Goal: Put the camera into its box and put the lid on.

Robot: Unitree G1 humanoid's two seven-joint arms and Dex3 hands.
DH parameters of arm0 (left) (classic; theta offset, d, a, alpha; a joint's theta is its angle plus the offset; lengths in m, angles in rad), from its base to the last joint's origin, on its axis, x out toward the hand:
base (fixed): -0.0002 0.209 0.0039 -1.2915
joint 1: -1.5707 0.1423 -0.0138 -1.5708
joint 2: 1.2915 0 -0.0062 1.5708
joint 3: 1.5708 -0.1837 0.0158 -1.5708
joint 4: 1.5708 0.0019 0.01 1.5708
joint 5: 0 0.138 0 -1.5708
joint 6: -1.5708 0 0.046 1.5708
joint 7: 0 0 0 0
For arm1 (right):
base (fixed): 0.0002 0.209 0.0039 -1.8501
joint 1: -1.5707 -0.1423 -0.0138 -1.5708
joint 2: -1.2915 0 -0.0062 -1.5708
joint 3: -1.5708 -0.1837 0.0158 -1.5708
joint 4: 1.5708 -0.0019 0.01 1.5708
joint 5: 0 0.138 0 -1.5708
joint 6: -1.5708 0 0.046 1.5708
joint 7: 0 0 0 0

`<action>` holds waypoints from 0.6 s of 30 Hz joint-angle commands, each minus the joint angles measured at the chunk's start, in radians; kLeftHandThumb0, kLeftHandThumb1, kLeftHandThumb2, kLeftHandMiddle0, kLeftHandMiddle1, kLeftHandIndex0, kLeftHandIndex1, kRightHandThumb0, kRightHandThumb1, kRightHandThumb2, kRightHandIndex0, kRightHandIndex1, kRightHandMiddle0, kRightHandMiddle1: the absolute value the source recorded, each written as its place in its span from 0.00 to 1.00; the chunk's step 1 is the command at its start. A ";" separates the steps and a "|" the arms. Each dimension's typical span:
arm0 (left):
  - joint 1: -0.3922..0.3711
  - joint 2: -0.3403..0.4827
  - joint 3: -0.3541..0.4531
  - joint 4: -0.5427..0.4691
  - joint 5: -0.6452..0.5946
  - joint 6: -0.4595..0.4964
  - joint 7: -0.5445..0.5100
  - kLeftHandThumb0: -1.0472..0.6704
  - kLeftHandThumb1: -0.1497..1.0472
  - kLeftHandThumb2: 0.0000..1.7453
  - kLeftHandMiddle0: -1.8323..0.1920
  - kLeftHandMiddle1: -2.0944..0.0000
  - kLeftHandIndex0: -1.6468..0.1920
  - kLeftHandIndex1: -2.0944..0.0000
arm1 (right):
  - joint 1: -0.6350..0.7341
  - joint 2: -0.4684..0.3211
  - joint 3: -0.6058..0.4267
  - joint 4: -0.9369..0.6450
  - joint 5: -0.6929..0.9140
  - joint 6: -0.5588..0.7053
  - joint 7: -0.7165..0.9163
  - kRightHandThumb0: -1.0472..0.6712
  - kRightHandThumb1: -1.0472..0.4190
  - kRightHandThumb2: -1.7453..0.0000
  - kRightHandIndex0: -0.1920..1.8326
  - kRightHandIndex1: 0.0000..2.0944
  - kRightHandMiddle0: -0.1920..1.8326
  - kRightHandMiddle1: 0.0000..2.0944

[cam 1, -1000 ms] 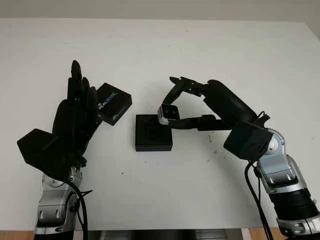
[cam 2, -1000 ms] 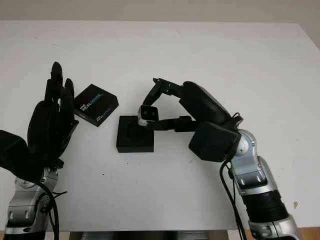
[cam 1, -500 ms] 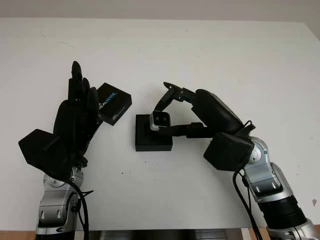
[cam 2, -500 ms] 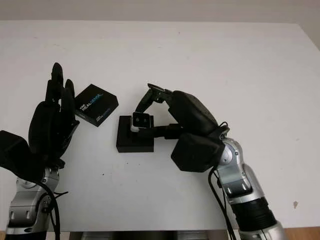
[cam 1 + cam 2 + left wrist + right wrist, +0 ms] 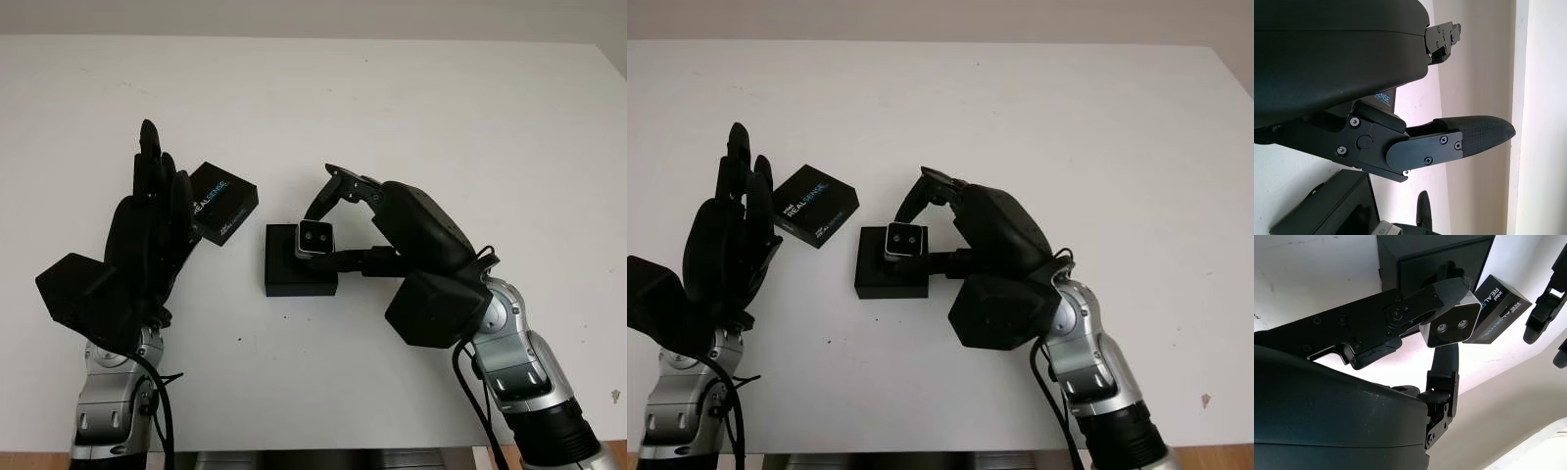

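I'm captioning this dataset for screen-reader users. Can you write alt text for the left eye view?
The right hand holds a small silver camera just over an open black box on a white table. The left hand is open and raised beside the printed black lid, which lies left of the box.

- The right robot hand (image 5: 328, 220) is reached in from the bottom right, forearm angled up and to the left, fingers pinched shut on the small camera (image 5: 314, 238).
- The left robot hand (image 5: 147, 230) is held up at the left, open, fingers pointed away from the robot.
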State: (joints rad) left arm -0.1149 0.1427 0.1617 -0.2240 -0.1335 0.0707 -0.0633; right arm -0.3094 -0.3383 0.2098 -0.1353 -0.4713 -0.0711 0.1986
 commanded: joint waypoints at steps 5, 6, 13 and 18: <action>0.020 -0.004 -0.003 -0.027 0.002 0.011 0.002 0.13 1.00 0.36 1.00 1.00 1.00 1.00 | -0.019 0.011 0.015 0.042 -0.005 -0.036 -0.022 0.36 0.01 0.97 0.25 0.03 0.29 0.90; 0.019 -0.004 -0.003 -0.029 0.002 0.015 0.004 0.13 1.00 0.35 1.00 1.00 1.00 1.00 | -0.025 0.013 0.017 0.053 -0.007 -0.040 -0.026 0.36 0.01 0.97 0.25 0.03 0.29 0.90; 0.018 -0.003 0.000 -0.025 -0.002 0.009 0.000 0.13 1.00 0.35 1.00 1.00 1.00 1.00 | -0.062 0.016 0.024 0.112 -0.005 -0.068 -0.031 0.36 0.01 0.97 0.25 0.03 0.29 0.91; 0.018 -0.006 -0.001 -0.033 0.000 0.026 0.008 0.12 1.00 0.35 1.00 1.00 1.00 1.00 | -0.085 0.019 0.021 0.167 0.003 -0.109 -0.044 0.36 0.01 0.97 0.25 0.03 0.29 0.92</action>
State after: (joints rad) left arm -0.1099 0.1422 0.1609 -0.2318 -0.1345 0.0950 -0.0602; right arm -0.3774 -0.3250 0.2290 0.0265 -0.4785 -0.1635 0.1638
